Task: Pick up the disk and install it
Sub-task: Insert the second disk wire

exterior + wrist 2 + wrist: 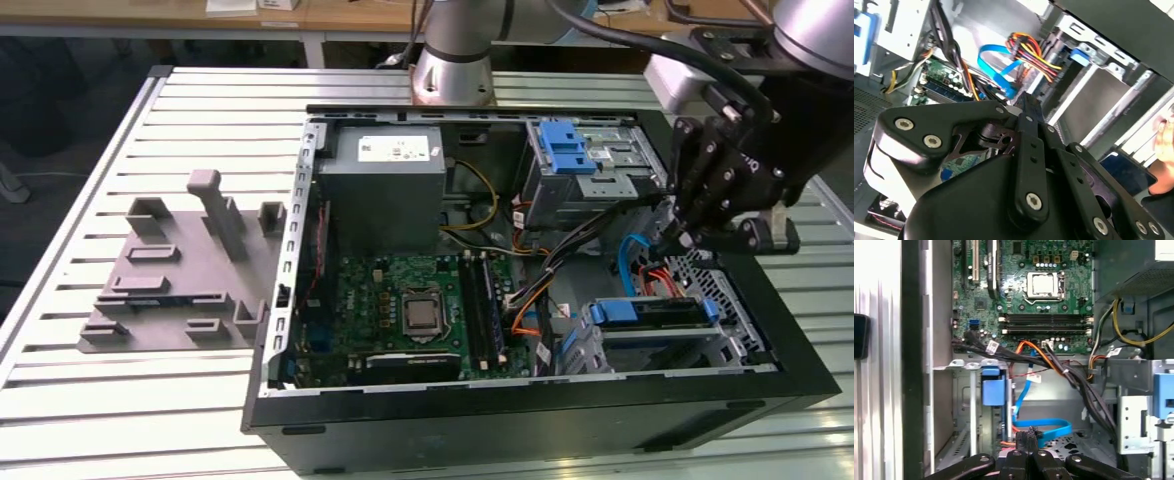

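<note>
The end effector [690, 238] hangs closed and seemingly empty inside the case [534, 420], beside the disk [654, 313] seated in its bay; keep clear of the cables [574, 245].

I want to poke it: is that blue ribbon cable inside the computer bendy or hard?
Probably bendy: the blue cable loops and curves instead of lying straight. It is likely light too, since it looks thin and flat. A push would probably just swing the loop aside, because it seems to hang free.

Even overhead light (probably ceiling lamps); case interior shadowed, first wrist view's pale edge overexposed.
</note>
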Tool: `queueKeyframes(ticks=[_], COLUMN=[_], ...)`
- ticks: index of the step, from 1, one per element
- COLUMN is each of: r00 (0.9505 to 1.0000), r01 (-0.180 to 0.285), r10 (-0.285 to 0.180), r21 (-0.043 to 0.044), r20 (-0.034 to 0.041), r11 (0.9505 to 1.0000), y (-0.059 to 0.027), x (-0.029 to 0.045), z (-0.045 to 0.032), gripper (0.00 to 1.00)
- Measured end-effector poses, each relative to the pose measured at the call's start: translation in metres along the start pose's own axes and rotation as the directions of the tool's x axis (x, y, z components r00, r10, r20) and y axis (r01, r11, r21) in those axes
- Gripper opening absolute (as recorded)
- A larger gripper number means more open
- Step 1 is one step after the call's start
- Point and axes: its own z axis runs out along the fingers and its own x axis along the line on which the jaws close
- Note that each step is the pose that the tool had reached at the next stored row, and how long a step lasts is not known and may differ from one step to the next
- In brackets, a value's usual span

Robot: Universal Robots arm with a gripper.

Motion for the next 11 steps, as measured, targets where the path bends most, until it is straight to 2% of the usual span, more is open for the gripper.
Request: queueKeyframes(ticks=[2,10,11], r00=[1.0000,1.0000,1.0000], r01=[0.000,0.001,0.001], r10=[0.000,-0.001,-0.001], r21=[0.0000,0.0000,0.0000], r20=[0.0000,-0.0020,-0.0031], r11=[1.0000,1.0000,1.0000], y=[0.0006,0.0017,0.0017], x=[-0.0042,-0.0101,-0.0105], z=[0.0003,0.0018,0.0022], gripper=[0.11,0.11,0.18])
